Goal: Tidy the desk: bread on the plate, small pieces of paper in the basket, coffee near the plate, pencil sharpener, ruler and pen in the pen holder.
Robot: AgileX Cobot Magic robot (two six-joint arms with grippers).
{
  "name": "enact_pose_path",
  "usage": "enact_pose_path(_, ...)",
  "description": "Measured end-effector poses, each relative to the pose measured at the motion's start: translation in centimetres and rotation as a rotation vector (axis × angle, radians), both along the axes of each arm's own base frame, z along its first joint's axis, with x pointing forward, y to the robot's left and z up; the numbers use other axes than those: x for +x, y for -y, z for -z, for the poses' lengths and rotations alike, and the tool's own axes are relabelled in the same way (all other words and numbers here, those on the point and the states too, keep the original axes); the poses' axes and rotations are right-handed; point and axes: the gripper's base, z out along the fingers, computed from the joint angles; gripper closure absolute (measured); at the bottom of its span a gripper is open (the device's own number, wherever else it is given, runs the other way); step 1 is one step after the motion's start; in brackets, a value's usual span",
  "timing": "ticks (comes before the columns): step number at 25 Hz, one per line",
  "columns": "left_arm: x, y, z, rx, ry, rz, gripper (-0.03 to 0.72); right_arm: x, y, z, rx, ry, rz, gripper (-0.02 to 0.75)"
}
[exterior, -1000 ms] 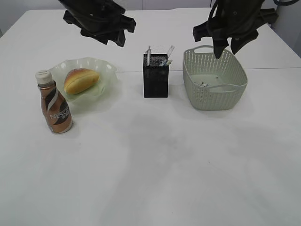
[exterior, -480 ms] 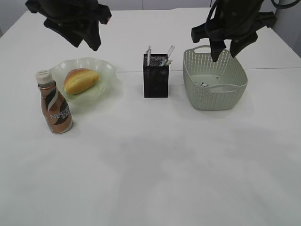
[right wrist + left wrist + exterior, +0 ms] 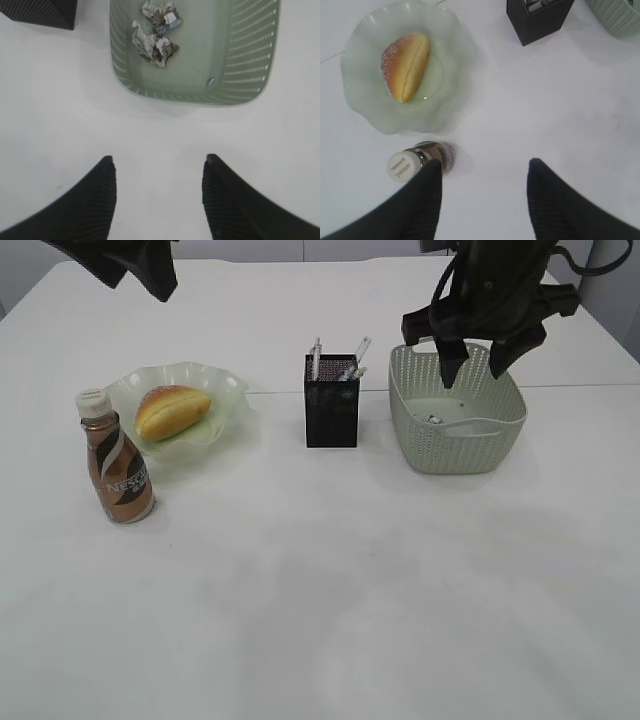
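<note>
the right gripper (image 3: 157, 162) hangs with its jaws spread apart and nothing between them, only bare white desk (image 3: 50, 110) showing in the gap; just ahead of it in the right wrist view sits the basket (image 3: 250, 60), a pale sage-green tub with slotted walls, holding crumpled small pieces of paper (image 3: 155, 42) at its far end and one tiny scrap nearer the side wall. in the exterior view this gripper (image 3: 483, 352) hovers above the basket's (image 3: 455, 445) rear rim. the left gripper (image 3: 485, 167) likewise has its jaws apart and holds nothing; in its wrist view the coffee (image 3: 420, 162), a brown-and-bronze bottle with a white cap, stands upright beside the left finger, partly covered by it, and just beyond it lies the plate (image 3: 370, 107), a translucent pale green dish with a ruffled rim, with the bread (image 3: 405, 65), a golden bun with a browner top, resting on it. in the exterior view only a dark part of the left arm shows at the top left corner, well above the plate. the pen holder (image 3: 331, 405), a black mesh cup, stands upright between plate and basket, apart from both, with a pen (image 3: 316, 358) and a clear ruler (image 3: 358, 350) poking out of its top. open desk lies in front of everything.
</note>
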Motion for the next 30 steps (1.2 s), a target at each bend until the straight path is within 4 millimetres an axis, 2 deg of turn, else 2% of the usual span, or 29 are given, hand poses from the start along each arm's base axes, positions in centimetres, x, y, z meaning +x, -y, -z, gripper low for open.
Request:
enact_pose_path(7, -2.3, -1.2, -3.5, -0.038, 0.081, 0.001, 0.286, -0.1, -0.1, 0.1, 0.016, -0.014, 0.013, 0.3)
enact_pose_path(11, -4.2, -1.9, -5.7, -0.093, 0.12, 0.009, 0.286, 0.0, 0.0, -0.4, 0.012, 0.007, 0.023, 0.312)
enact_pose_path(17, -7.8, -3.4, -9.0, -0.173, 0.19, 0.024, 0.287, -1.4, 0.0, -4.0, 0.037, 0.095, 0.031, 0.321)
enact_pose_path(20, -9.9, -4.4, -9.2, -0.175, 0.19, 0.027, 0.296, -2.9, -0.9, -6.0, 0.034, 0.146, -0.004, 0.322)
enact_pose_path(23, -12.3, -5.7, -8.1, -0.161, 0.159, 0.026, 0.314, -4.7, -2.0, -8.0, 0.038, 0.196, -0.042, 0.322)
enact_pose_path(26, -15.1, -7.2, -6.8, -0.145, 0.137, 0.023, 0.344, -6.4, -2.7, -9.9, 0.061, 0.237, -0.074, 0.323)
enact_pose_path(30, -19.8, -9.7, -5.9, -0.151, 0.163, 0.022, 0.388, -8.8, -3.0, -12.4, 0.093, 0.294, -0.109, 0.323)
